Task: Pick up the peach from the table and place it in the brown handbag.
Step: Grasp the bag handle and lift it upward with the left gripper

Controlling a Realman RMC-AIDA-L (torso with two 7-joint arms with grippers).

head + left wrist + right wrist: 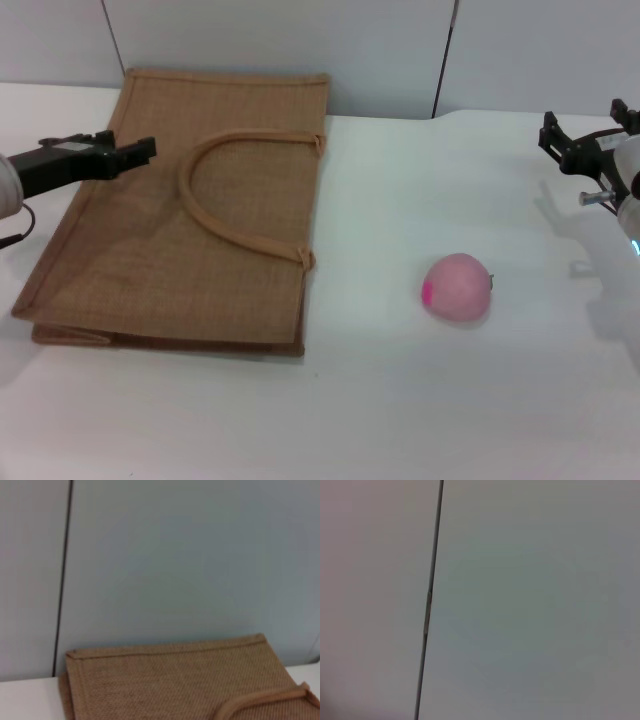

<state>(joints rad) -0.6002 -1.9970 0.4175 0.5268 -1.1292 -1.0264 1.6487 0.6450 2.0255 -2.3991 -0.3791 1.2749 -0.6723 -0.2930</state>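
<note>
The peach (458,288) is seen lying on the white table (420,400), right of centre, well apart from both grippers. The right gripper (588,135) is held at the far right edge, beyond and to the right of the fruit, with two dark fingers spread apart and nothing between them. The left gripper (135,152) is held over the left part of the brown handbag (190,260); whether its fingers are parted cannot be told. The handbag is laid flat on the table, left of the peach and apart from it, its long axis running away from the robot and its arched handle (235,200) resting on top. No contents can be seen. The peach's magenta spot faces left, toward the handbag, and its stem points right.
</note>
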